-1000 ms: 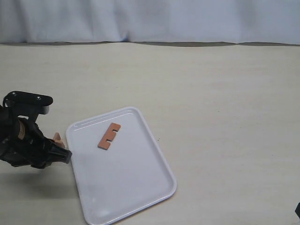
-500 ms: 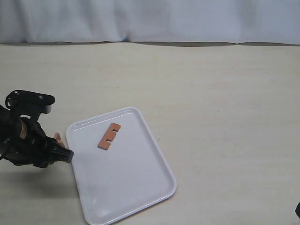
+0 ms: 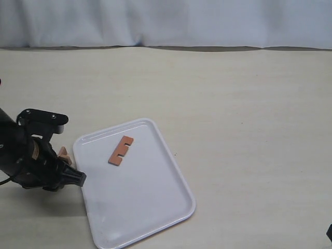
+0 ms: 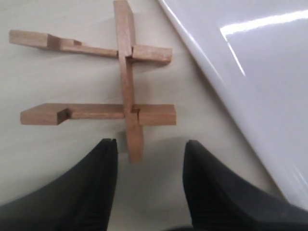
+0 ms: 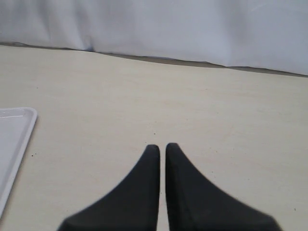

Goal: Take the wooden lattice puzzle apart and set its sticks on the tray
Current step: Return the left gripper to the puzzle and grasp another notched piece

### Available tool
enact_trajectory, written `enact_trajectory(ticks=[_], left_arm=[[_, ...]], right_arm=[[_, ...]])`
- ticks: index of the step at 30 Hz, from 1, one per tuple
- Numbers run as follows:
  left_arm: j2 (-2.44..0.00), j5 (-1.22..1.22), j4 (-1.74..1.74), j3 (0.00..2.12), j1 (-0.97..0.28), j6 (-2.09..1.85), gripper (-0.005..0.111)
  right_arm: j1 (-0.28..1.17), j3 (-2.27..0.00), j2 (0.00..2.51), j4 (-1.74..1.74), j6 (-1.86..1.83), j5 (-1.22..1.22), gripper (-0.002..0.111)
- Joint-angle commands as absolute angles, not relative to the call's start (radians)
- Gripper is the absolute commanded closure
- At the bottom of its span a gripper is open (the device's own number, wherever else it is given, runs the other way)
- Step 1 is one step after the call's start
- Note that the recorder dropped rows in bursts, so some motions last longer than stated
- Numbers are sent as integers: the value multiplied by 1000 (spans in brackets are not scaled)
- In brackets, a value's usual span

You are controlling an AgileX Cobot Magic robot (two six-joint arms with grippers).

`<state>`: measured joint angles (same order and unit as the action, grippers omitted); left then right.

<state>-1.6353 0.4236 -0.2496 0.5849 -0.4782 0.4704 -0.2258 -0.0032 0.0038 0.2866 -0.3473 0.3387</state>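
The puzzle (image 4: 126, 82) sits on the bench (image 3: 233, 104) just beside the tray's (image 3: 140, 202) left rim, not on it. In the left wrist view it is 3 sticks: 1 long bar crossing 2 others that run parallel to each other, each of the 2 showing an empty notch on the side away from the tray. 1 loose stick (image 3: 121, 150) lies flat on the tray near its far left corner, notches facing the tray's middle.

The left tool (image 4: 150, 144) is low over the bench by the puzzle, its fingers (image 4: 103, 168) set apart. The near end of the crossing bar lies in the gap between them, closer to 1 finger, with neither touching it. In the exterior view the arm hides most of the puzzle; only a small part (image 3: 63, 153) shows.

The right tool (image 5: 162, 147) is well away from the puzzle, over bare bench, its fingers together with only a thin slit between and nothing in them.
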Motion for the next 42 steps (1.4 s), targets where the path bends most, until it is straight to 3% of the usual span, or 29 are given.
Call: enact_trajectory(ticks=[1, 10, 20, 36, 39, 42], left_arm=[[-1637, 406, -253, 582, -475, 473, 65], [-1637, 402, -253, 582, -475, 473, 66], [-1637, 398, -274, 582, -475, 469, 95], [-1581, 420, -277, 584, -475, 446, 97], [-1518, 438, -277, 584, -475, 436, 107], [-1457, 471, -280, 589, -475, 420, 107]], right_arm=[[-222, 0, 0, 291, -344, 341, 104], [-222, 0, 0, 291, -344, 341, 104], [-222, 0, 0, 291, -344, 341, 104], [-222, 0, 0, 291, -344, 341, 104], [-222, 0, 0, 291, -344, 341, 104], [-222, 0, 0, 291, -344, 341, 104]])
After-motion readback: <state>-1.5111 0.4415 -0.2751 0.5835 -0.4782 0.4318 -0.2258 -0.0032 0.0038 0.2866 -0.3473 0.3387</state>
